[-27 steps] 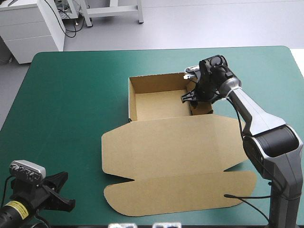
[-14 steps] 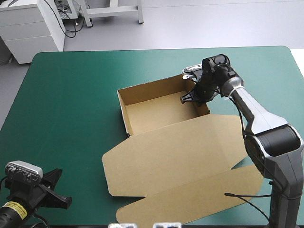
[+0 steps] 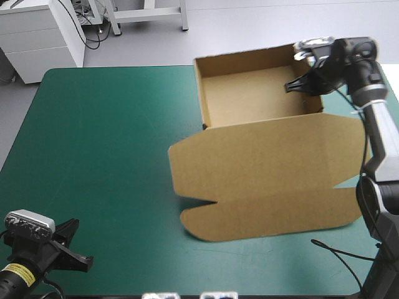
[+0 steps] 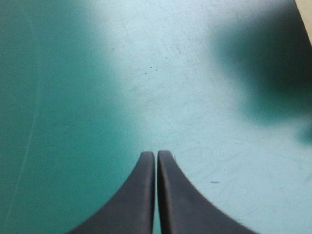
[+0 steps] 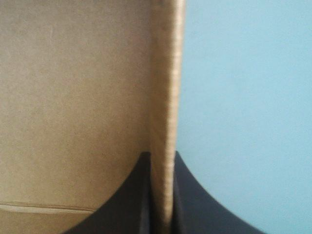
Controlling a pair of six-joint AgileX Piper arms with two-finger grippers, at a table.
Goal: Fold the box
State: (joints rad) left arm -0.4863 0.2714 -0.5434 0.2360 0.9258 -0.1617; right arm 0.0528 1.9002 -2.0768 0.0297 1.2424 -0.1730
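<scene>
Lifted and carried since earlier, the one brown box [image 3: 262, 168] now hangs over the far right of the teal-green cover [image 3: 106, 137], its tray open and lid flat. Of two grippers, the right gripper [image 5: 162, 156] pinches the tray's side wall. The left gripper [image 4: 156, 155], fingers pressed together and empty, sits by the near left corner.

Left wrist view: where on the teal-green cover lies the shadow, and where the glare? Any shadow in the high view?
Left wrist view: a pale glare patch on the teal-green cover ahead of the shut left gripper of two black fins; a dark shadow farther ahead, to one side, by an edge of the brown board box. High view: a faint shadow beside the lid.
</scene>
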